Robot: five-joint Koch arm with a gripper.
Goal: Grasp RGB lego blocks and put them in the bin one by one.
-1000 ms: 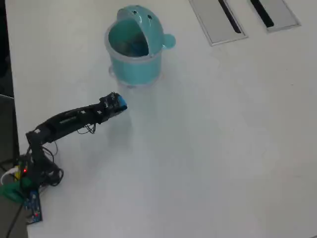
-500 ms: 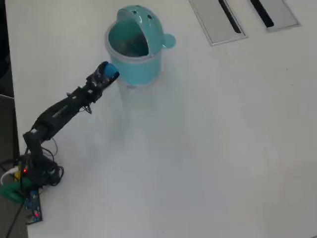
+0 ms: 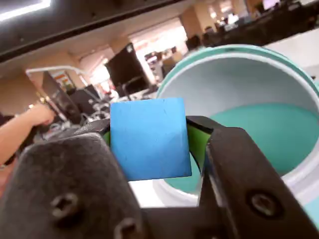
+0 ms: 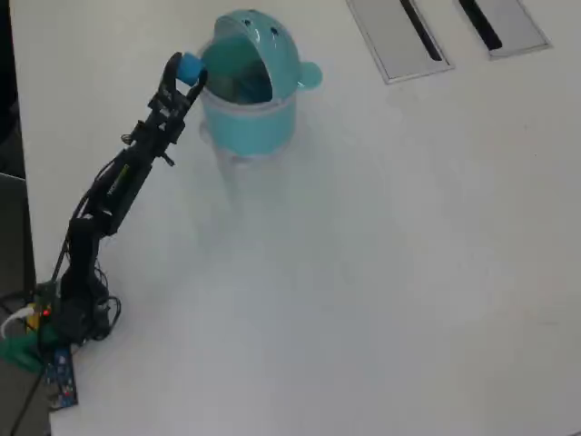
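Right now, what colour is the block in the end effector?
Blue; the block shows best in the wrist view.

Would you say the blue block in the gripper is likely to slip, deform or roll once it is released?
The blue block looks rigid: flat faces, crisp edges, no visible denting between the jaws. Its matte surface probably grips well. Being a cube, it should tumble briefly, not roll, if dropped into the bin.

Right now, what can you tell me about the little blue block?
The blue block is a small cube, plain and matte, with smooth flat faces. The end effector pinches it from two sides and holds it up off the table. In the overhead view it sits just left of the teal bin, level with the open rim. The wrist view shows the bin's opening just behind it.
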